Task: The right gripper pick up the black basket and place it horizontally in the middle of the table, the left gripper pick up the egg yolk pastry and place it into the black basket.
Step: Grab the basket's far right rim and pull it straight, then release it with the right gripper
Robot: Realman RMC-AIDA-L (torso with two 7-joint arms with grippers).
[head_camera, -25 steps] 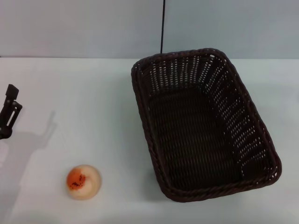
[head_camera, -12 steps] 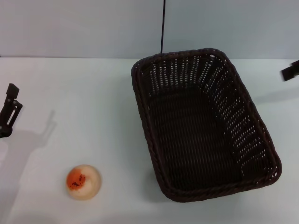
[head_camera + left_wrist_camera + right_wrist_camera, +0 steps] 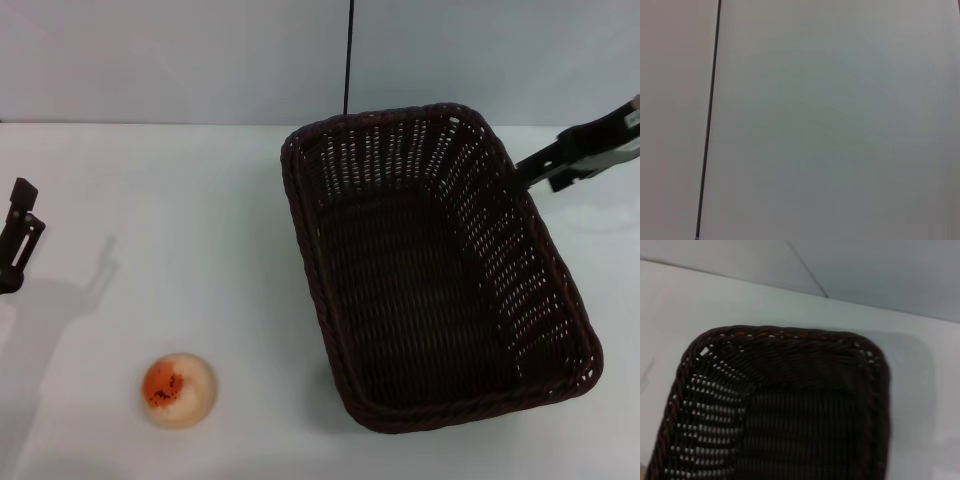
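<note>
The black basket (image 3: 420, 300) stands empty on the white table (image 3: 180, 220), right of the middle, its long side running from far to near. It fills the lower left and middle of the right wrist view (image 3: 790, 405). My right gripper (image 3: 535, 172) reaches in from the right edge and hovers just above the basket's far right rim. The egg yolk pastry (image 3: 178, 389) sits on the table at the near left, well apart from the basket. My left gripper (image 3: 18, 235) is at the far left edge, away from the pastry. The left wrist view shows none of these things.
A thin black seam runs down the grey wall behind the basket. It also shows as a dark line in the left wrist view (image 3: 709, 120). The table's far edge meets the wall just beyond the basket.
My right gripper has come into view from the right and moved left up to the basket's far right rim. The basket, the pastry and the left gripper have not moved.
</note>
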